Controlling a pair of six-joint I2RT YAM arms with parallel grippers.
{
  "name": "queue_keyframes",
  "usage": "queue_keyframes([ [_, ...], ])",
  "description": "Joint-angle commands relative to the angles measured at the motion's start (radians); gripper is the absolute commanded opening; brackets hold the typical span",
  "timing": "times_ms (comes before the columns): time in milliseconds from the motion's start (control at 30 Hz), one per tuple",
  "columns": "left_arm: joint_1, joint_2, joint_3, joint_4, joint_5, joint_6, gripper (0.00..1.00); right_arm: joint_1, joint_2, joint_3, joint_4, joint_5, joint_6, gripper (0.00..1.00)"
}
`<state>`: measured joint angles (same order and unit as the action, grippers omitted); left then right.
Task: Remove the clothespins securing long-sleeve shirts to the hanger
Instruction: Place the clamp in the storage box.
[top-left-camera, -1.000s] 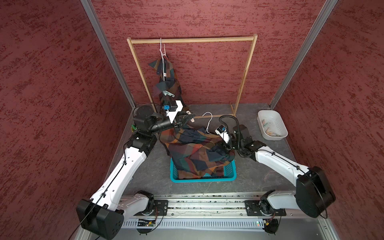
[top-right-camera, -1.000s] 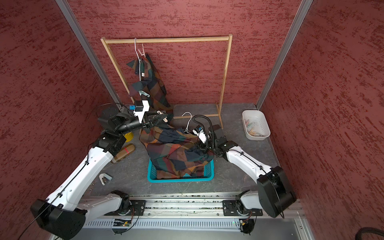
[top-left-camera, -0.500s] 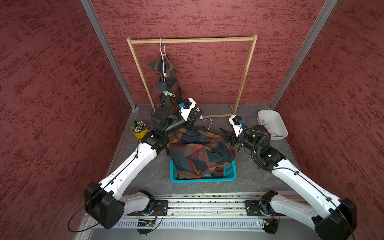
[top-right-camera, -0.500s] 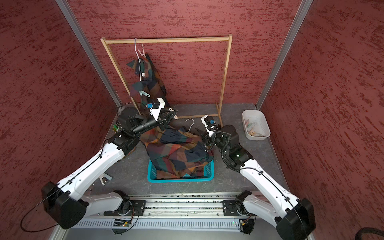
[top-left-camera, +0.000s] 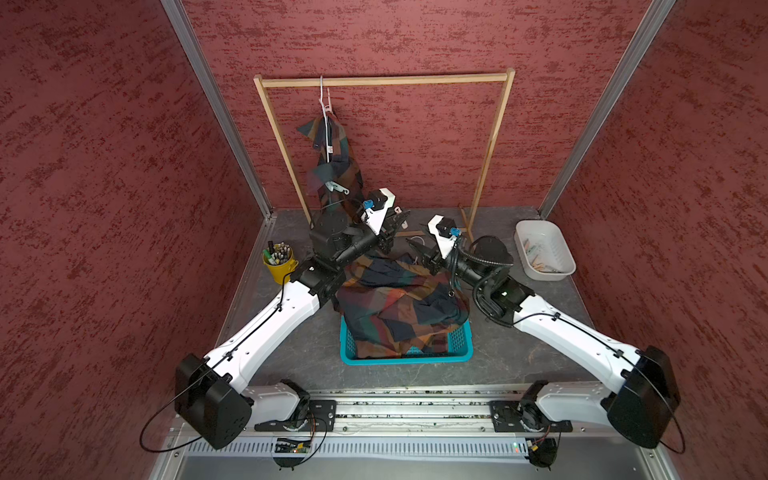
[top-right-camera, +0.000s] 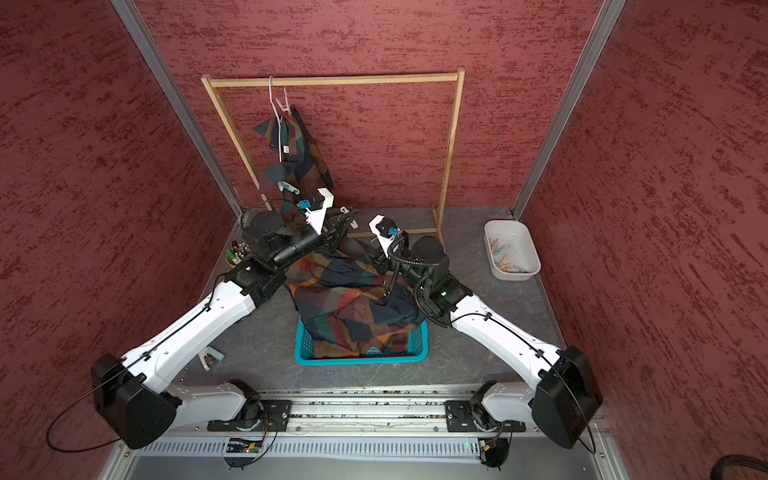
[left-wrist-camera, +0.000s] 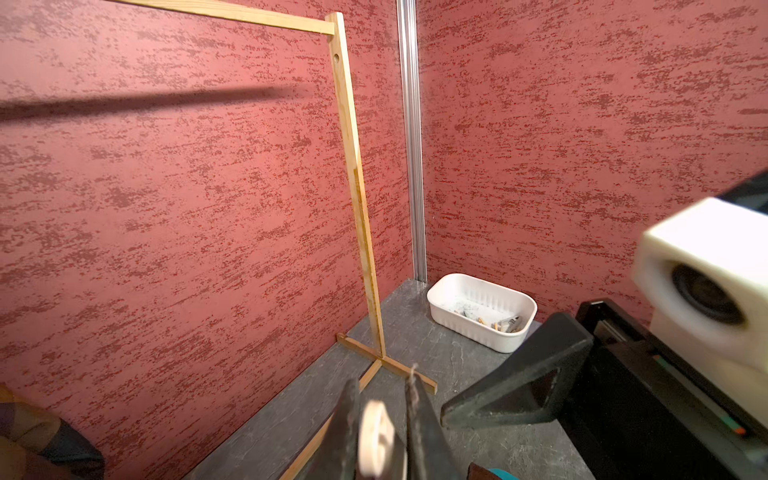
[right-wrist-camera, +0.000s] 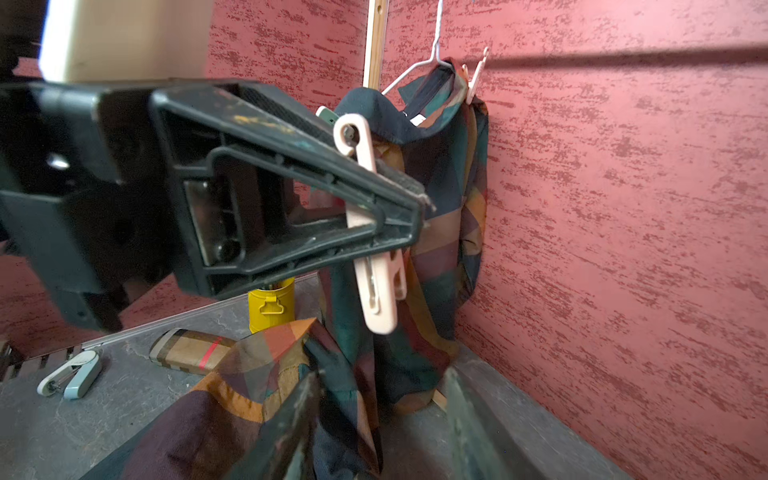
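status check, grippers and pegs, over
left gripper shut on pink clothespin. right gripper open, empty. hanging shirt carries pink peg and mint peg. right gripper sits between left gripper and white bin.

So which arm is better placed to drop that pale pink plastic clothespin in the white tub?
Probably the right. The left gripper is shut on the pale pink plastic clothespin, but the white plastic tub sits nearer the right arm, and the open, empty right gripper faces the pin.
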<state>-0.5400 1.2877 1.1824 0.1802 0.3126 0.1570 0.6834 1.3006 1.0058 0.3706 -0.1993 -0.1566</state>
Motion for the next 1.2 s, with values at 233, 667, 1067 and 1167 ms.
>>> queue_keyframes([
  [233, -0.005, 0.014, 0.014, 0.017, -0.006, -0.017, 0.00, 0.016, 0.081, 0.098, 0.107, -0.044, 0.015, 0.52],
  [667, -0.005, 0.022, 0.011, 0.018, 0.017, -0.023, 0.00, 0.024, 0.179, 0.172, 0.143, -0.054, 0.020, 0.41],
  [1067, -0.004, 0.032, -0.001, 0.016, 0.016, -0.026, 0.00, 0.027, 0.178, 0.172, 0.148, -0.039, 0.004, 0.07],
  [1167, -0.003, 0.031, -0.001, 0.015, 0.016, -0.023, 0.00, 0.027, 0.175, 0.173, 0.141, -0.034, 0.001, 0.00],
])
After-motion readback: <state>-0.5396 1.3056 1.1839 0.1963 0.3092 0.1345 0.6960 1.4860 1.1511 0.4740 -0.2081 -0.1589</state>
